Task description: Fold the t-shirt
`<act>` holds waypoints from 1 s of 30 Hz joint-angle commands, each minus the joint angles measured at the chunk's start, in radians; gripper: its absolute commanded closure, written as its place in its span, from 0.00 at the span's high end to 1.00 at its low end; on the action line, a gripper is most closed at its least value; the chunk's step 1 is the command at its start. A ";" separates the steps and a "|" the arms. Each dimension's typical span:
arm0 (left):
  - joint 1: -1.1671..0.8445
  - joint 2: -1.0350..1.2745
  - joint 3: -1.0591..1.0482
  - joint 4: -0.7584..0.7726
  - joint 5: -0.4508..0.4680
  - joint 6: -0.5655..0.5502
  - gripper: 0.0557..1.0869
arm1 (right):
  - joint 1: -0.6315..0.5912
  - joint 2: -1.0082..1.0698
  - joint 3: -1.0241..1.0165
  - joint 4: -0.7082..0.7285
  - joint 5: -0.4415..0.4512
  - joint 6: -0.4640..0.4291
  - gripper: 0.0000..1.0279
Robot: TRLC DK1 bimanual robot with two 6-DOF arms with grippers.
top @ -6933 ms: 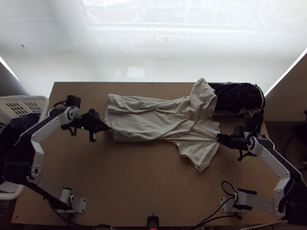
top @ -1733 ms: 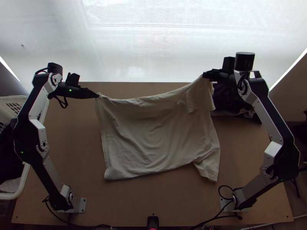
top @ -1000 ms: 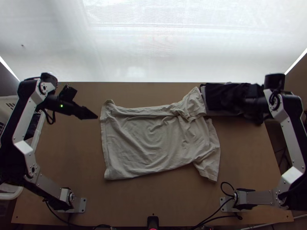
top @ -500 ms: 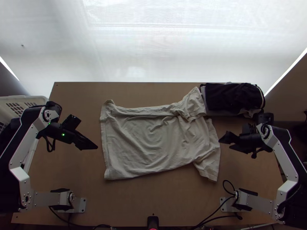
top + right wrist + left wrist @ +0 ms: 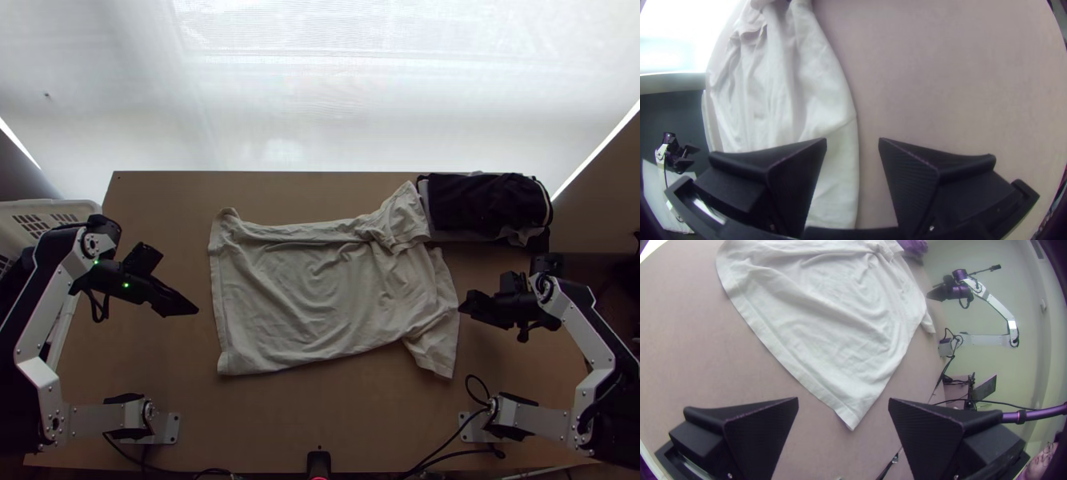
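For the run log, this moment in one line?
left gripper: open | right gripper: open | t-shirt: spread, wrinkled

Top view: is looking steeply down from high over near edge of worktop (image 5: pixel 264 424). Left wrist view: is facing across shirt (image 5: pixel 320 296) toward right arm (image 5: pixel 999 307). Right wrist view: is looking closer at shirt's edge, catching left arm (image 5: pixel 661 153) far off. All three are sharing shirt.
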 commanded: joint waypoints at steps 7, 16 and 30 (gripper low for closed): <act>0.004 -0.018 0.001 -0.007 -0.004 -0.022 0.95 | 0.037 0.088 0.014 0.099 -0.002 0.004 0.54; 0.009 -0.029 -0.007 -0.015 -0.001 -0.034 0.95 | 0.092 0.096 0.011 0.130 0.000 0.035 0.38; 0.030 -0.035 -0.005 -0.026 -0.005 -0.032 0.95 | 0.115 0.128 0.006 0.174 0.007 0.042 0.29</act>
